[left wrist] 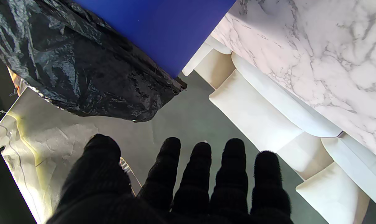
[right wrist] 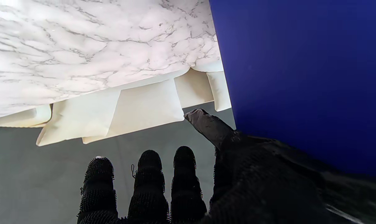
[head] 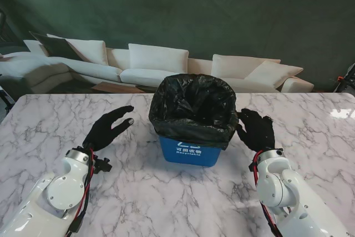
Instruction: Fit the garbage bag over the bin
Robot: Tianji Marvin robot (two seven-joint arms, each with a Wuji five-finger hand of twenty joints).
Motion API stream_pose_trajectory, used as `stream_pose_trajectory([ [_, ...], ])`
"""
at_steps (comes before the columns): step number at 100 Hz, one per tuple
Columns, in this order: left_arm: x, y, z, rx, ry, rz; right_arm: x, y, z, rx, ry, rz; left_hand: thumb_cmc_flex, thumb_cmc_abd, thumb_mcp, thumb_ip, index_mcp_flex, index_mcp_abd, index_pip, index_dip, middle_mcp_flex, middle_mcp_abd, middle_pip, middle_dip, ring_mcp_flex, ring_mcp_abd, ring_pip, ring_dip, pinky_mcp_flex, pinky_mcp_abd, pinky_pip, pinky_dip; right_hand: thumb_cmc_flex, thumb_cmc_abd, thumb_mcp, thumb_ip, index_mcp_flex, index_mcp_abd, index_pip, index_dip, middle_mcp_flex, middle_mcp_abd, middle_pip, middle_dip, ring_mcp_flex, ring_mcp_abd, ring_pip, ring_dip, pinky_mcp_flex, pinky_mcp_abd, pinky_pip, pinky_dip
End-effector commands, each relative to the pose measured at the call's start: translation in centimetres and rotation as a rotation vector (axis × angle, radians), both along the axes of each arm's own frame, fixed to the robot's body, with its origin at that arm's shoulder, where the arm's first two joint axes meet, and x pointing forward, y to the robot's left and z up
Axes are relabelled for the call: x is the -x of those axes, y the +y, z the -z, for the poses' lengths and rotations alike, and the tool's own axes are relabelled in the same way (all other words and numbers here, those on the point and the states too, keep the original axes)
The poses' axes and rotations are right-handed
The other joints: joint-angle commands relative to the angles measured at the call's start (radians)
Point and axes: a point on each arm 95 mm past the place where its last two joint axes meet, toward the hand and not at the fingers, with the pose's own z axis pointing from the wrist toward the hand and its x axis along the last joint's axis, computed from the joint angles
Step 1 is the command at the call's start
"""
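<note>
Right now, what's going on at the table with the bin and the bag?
The black garbage bag is already draped over the rim of the blue bin, its skirt hanging partway down the sides on the marble table. The left hand is open and apart from the bin, fingers spread. The right hand sits right beside the bag's edge; whether it touches or pinches the plastic is not clear.

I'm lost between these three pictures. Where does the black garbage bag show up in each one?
Stand view: the garbage bag sits in the middle, folded over the blue bin.
Left wrist view: the bag fills one corner, beside the bin wall.
Right wrist view: only a dark strip along the bin, hard to tell from the glove.
Shared landmark: the blue bin.
</note>
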Motion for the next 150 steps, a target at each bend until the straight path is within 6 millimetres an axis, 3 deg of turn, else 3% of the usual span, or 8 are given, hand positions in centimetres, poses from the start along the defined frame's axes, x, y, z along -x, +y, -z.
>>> stream_pose_trajectory([
  [1, 0.0, -0.2, 0.3, -0.005, 0.017, 0.010, 0.1, 0.0, 0.2, -0.009, 0.006, 0.012, 0.012, 0.040, -0.019, -0.022, -0.019, -0.013, -0.009, 0.000, -0.032, -0.025, 0.001, -0.002, -0.012, -0.012, -0.016, -0.006, -0.013, -0.023, -0.031, -0.012, -0.018, 0.004, -0.022, -0.013, -0.043, -0.009, -0.019, -0.026, -0.042, 0.010, -0.024, -0.009, -0.028, 0.008, -0.024, 0.008, -0.025, -0.028, -0.028, 0.020],
  [22, 0.0, -0.1, 0.3, -0.007, 0.015, 0.005, 0.1, -2.0, 0.2, 0.009, -0.053, 0.065, 0.011, 0.039, -0.020, -0.022, -0.020, -0.014, -0.010, -0.001, -0.035, -0.025, -0.001, -0.003, -0.014, -0.013, -0.018, -0.007, -0.013, -0.026, -0.033, -0.012, -0.004, 0.021, -0.054, -0.004, -0.083, 0.070, -0.038, -0.026, -0.056, 0.026, -0.009, -0.003, -0.020, 0.014, -0.023, 0.013, -0.006, -0.021, -0.027, 0.034],
  [57, 0.0, 0.2, 0.3, -0.004, 0.006, -0.007, 1.7, -6.4, -1.3, 0.089, -0.277, 0.125, 0.012, 0.040, -0.019, -0.022, -0.020, -0.014, -0.010, -0.001, -0.036, -0.025, 0.000, -0.003, -0.017, -0.014, -0.019, -0.008, -0.013, -0.028, -0.037, -0.012, 0.001, 0.027, -0.021, 0.000, -0.073, 0.069, -0.016, -0.009, -0.060, 0.006, 0.030, 0.012, -0.010, -0.001, -0.016, 0.014, 0.005, -0.031, -0.015, 0.048],
  [76, 0.1, 0.1, 0.2, -0.003, -0.001, 0.002, 3.4, -5.7, -2.5, 0.049, -0.373, 0.065, 0.012, 0.041, -0.019, -0.022, -0.025, -0.016, -0.012, -0.002, -0.051, -0.028, -0.007, -0.006, -0.024, -0.020, -0.023, -0.010, -0.012, -0.035, -0.040, -0.013, -0.025, 0.018, -0.019, -0.003, -0.045, 0.069, 0.001, -0.002, -0.026, -0.001, 0.044, 0.016, 0.012, -0.004, -0.004, 0.016, 0.019, -0.032, 0.000, 0.053],
  [93, 0.0, -0.1, 0.6, -0.005, -0.002, 0.007, 4.5, -4.5, -2.8, -0.002, -0.383, 0.021, 0.009, 0.042, -0.020, -0.022, -0.061, -0.032, -0.029, -0.009, -0.142, -0.043, -0.053, -0.039, -0.050, -0.030, -0.039, -0.022, -0.018, -0.057, -0.055, -0.024, -0.066, 0.010, -0.046, -0.004, -0.032, 0.065, -0.003, -0.003, 0.006, -0.007, 0.036, 0.011, 0.030, -0.006, 0.005, 0.017, 0.024, -0.027, 0.012, 0.054],
  [118, -0.4, 0.0, 1.6, 0.003, 0.042, -0.027, 4.0, -3.6, -2.5, -0.068, -0.334, -0.005, 0.009, 0.048, -0.018, -0.021, -0.076, -0.019, -0.033, -0.015, -0.120, -0.035, -0.015, -0.037, -0.057, -0.023, -0.028, -0.020, -0.023, -0.048, -0.059, -0.026, -0.076, 0.010, -0.079, -0.002, -0.019, 0.065, -0.015, -0.006, 0.028, -0.011, 0.023, 0.007, 0.041, -0.009, 0.008, 0.017, 0.028, -0.023, 0.023, 0.051],
  [150, -0.3, 0.4, 1.3, 0.003, 0.018, -0.034, 3.9, -4.0, -2.3, -0.096, -0.329, 0.007, 0.014, 0.051, -0.019, -0.020, -0.075, -0.014, -0.029, -0.015, -0.102, -0.033, -0.003, -0.015, -0.054, -0.022, -0.023, -0.012, -0.023, -0.046, -0.053, -0.016, -0.064, 0.017, -0.083, 0.000, -0.015, 0.068, -0.019, -0.003, 0.031, -0.013, 0.024, 0.010, 0.040, -0.010, 0.007, 0.017, 0.026, -0.024, 0.030, 0.045],
])
